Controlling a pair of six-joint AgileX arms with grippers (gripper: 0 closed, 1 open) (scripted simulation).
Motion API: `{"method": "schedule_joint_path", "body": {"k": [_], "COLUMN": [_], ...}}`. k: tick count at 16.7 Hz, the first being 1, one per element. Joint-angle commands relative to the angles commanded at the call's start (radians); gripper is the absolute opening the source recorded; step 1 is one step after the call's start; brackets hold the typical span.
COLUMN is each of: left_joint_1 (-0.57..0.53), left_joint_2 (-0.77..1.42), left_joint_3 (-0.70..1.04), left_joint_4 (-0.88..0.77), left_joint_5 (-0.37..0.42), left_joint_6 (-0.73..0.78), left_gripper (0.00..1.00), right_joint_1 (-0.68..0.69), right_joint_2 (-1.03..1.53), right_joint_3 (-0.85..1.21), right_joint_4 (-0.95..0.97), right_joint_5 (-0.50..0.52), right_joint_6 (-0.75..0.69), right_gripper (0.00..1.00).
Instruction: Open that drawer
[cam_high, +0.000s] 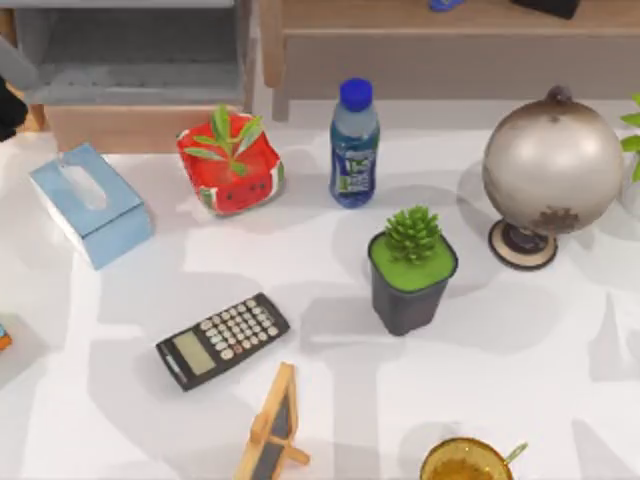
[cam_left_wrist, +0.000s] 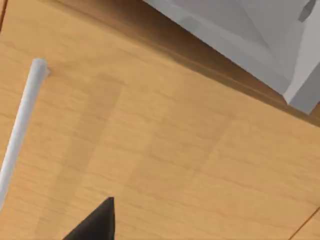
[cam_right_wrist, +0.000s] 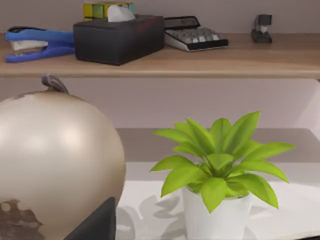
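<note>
The drawer (cam_high: 125, 125) is at the table's back left. It has a light wooden front and a grey inside (cam_high: 130, 55) that is open to view from above. My left arm (cam_high: 8, 105) is a dark shape at the left edge, beside the drawer. The left wrist view looks closely at the wooden drawer front (cam_left_wrist: 165, 150), its white bar handle (cam_left_wrist: 22, 125) and the grey inside (cam_left_wrist: 240, 30). A dark part of my left gripper (cam_left_wrist: 95, 225) sits close to the wood, apart from the handle. A dark part of my right gripper (cam_right_wrist: 95, 222) shows beside the globe (cam_right_wrist: 50, 165).
On the table stand a blue tissue box (cam_high: 90, 205), a red watermelon pot (cam_high: 230, 165), a water bottle (cam_high: 354, 145), a dark succulent pot (cam_high: 410, 270), a globe (cam_high: 550, 170), a calculator (cam_high: 222, 340), a small easel (cam_high: 275, 425) and a cup (cam_high: 465, 462). A wooden shelf (cam_high: 450, 40) runs along the back.
</note>
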Motion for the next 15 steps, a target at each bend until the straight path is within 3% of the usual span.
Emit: {"method": "schedule_joint_path", "body": {"k": [4,8,15], "left_joint_1": [0.164,0.258,0.277], "left_joint_2": [0.171,0.281,0.303], "left_joint_3": [0.109,0.172,0.188], "left_joint_4": [0.073,0.112,0.124], "left_joint_5": [0.233,0.384,0.42], "left_joint_6": [0.245,0.393,0.428], "left_gripper": [1.0,1.0,1.0], "right_joint_1": [0.0,0.0,0.0], "right_joint_2": [0.0,0.0,0.0], "right_joint_3": [0.0,0.0,0.0], "right_joint_4": [0.0,0.0,0.0], "right_joint_5": [0.0,0.0,0.0], "right_joint_6": [0.0,0.0,0.0], "right_gripper": [1.0,1.0,1.0]}}
